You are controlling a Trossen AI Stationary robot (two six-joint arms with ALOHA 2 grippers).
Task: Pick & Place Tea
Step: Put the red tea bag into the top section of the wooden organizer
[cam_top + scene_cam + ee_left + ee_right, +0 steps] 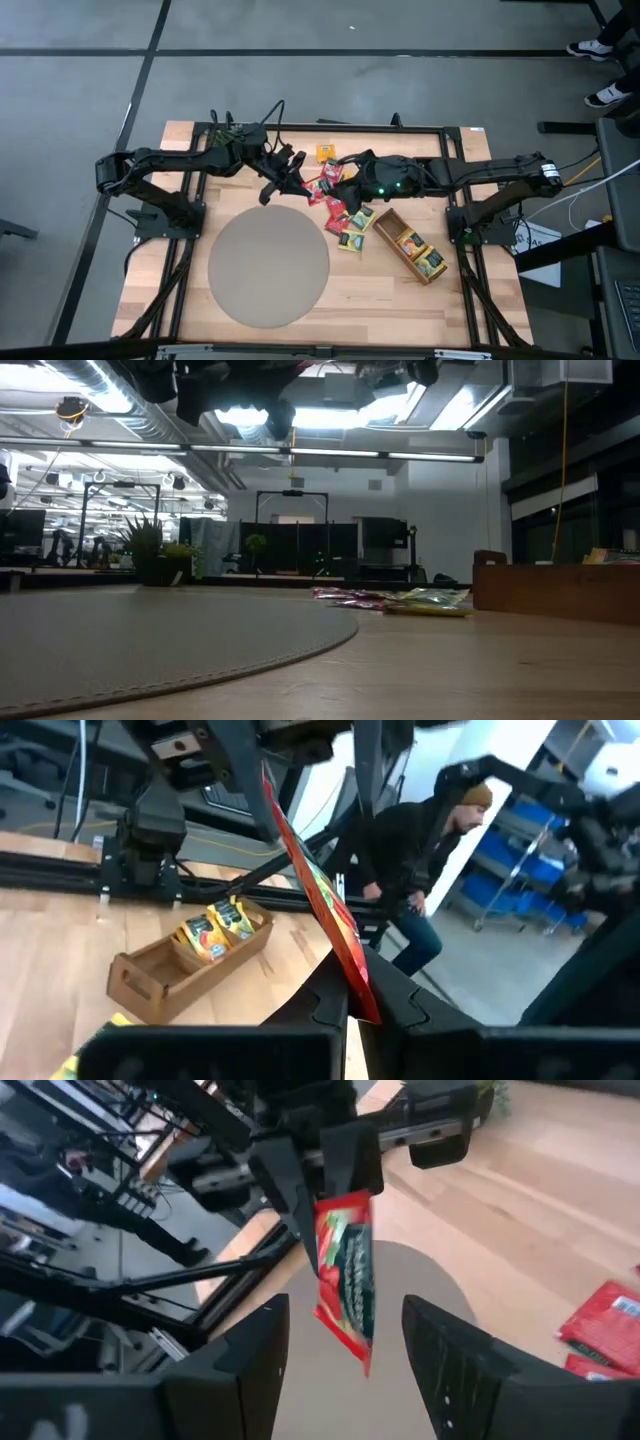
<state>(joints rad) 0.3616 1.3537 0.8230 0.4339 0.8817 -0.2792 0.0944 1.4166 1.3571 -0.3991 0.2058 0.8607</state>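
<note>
Left gripper [350, 1005]: jaws pressed together on one edge of a red tea sachet [346, 1280], held in the air above the back of the table. Right gripper [345, 1350]: jaws spread wide to either side of the hanging sachet, not touching it. Judgement: the sachet is light, thin and flexible, likely slick; grip a flat face near an edge. Remaining sachets [342, 212] lie loose mid-table, beside the wooden tray [412, 246], which holds yellow ones. The round mat [268, 266] lies near.
</note>
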